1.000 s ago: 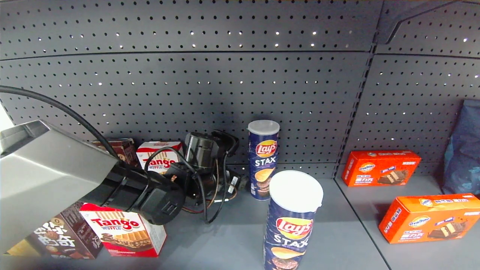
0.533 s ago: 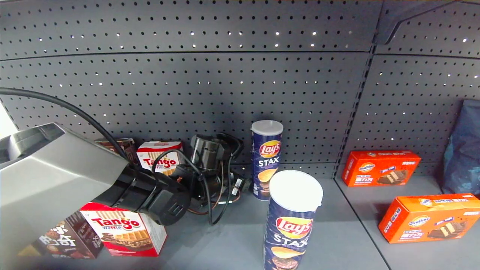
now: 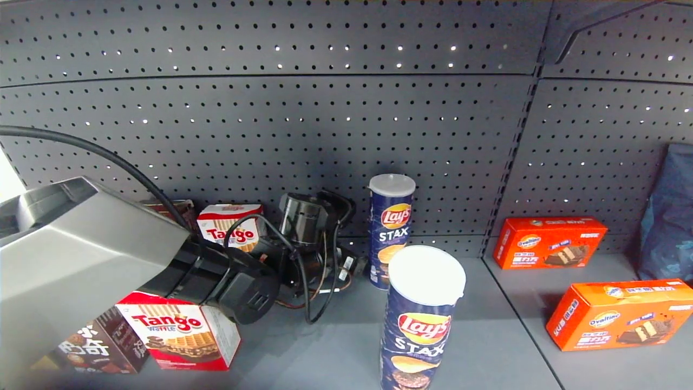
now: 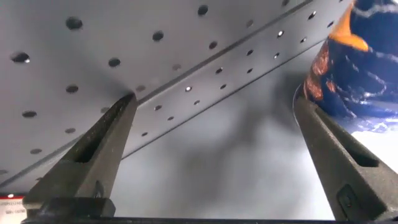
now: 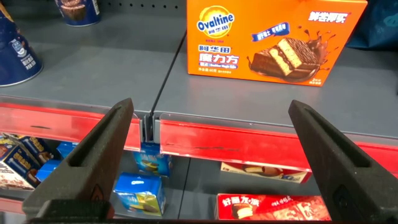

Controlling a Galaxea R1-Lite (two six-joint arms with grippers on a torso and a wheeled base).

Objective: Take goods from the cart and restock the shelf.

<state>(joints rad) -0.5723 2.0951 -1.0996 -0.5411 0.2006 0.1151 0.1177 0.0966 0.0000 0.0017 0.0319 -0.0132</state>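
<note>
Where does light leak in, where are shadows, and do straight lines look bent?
Head view: light glints through holes in the back panel, whose seam bows. Left wrist view: a dark shadow lies on the shelf beside the chip can. Right wrist view: the orange box is evenly lit.

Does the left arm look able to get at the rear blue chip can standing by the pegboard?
Probably yes. The left gripper is open right beside the rear blue cylindrical chip can, nothing between them; it sits just outside the opening, so a small sideways shift seems needed.
</note>
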